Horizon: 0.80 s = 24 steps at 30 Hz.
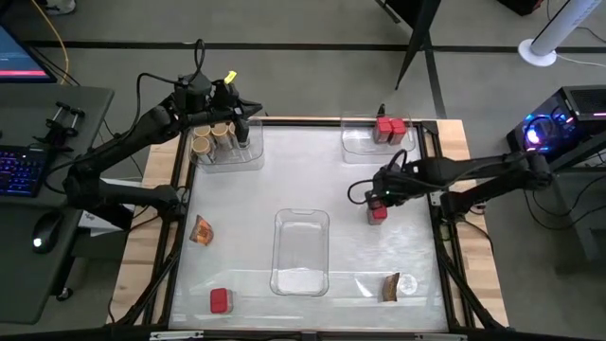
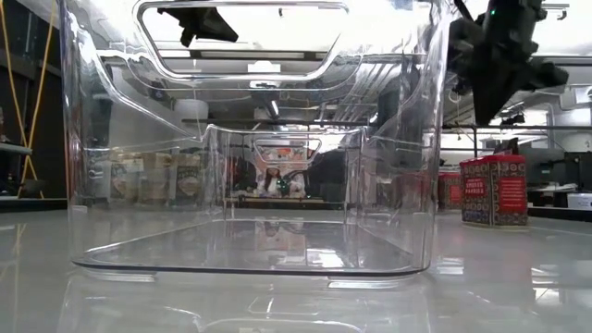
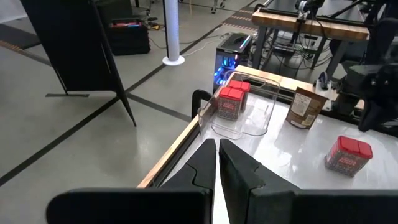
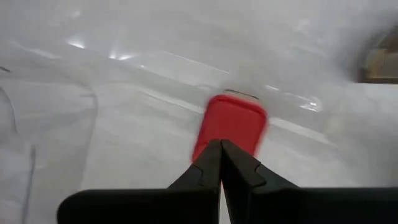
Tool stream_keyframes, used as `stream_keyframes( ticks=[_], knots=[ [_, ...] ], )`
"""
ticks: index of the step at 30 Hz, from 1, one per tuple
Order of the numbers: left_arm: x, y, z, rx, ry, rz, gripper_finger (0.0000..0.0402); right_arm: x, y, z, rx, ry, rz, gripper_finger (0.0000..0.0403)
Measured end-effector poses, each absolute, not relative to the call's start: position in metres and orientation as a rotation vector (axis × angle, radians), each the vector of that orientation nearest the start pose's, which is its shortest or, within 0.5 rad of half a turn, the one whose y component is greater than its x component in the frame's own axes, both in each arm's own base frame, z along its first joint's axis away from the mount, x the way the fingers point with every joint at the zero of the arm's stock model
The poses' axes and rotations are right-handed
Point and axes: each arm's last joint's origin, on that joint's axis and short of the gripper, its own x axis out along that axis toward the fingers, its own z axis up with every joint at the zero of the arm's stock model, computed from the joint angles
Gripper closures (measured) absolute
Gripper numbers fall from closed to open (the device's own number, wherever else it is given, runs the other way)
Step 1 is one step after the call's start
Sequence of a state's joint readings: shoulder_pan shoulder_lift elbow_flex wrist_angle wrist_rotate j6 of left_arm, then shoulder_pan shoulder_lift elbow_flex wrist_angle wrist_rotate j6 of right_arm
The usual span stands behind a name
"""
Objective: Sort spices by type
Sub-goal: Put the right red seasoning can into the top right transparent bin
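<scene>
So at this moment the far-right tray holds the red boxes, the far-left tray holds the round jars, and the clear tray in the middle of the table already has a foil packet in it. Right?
Not quite. The middle tray is empty in the high view. Both foil packets lie loose on the table, one on the left, one near the front right. The red boxes in the far-right tray and the round jars in the far-left tray are as you said.

Red boxy containers (image 1: 388,129) with dark speckled label panels, far right corner tray; tan-lidded jars (image 1: 213,139), far left corner tray; orange-red foil packet (image 1: 201,229), left edge; clear trays (image 1: 301,252); white glossy table (image 1: 312,185).
</scene>
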<state>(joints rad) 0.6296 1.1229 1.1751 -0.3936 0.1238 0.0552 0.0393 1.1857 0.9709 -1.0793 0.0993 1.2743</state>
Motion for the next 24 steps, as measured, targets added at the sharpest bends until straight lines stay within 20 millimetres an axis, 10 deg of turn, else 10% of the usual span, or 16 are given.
stream_keyframes(
  ticks=[7,24],
  knots=[
    [0.195,0.137,0.382,-0.075,0.335,0.492,0.0392,0.2,0.013,0.274,1.053,1.08,-0.828,0.0367],
    [0.194,0.137,0.381,-0.074,0.339,0.492,0.0392,0.202,0.023,0.267,1.043,1.106,-0.859,0.0062]
  ],
)
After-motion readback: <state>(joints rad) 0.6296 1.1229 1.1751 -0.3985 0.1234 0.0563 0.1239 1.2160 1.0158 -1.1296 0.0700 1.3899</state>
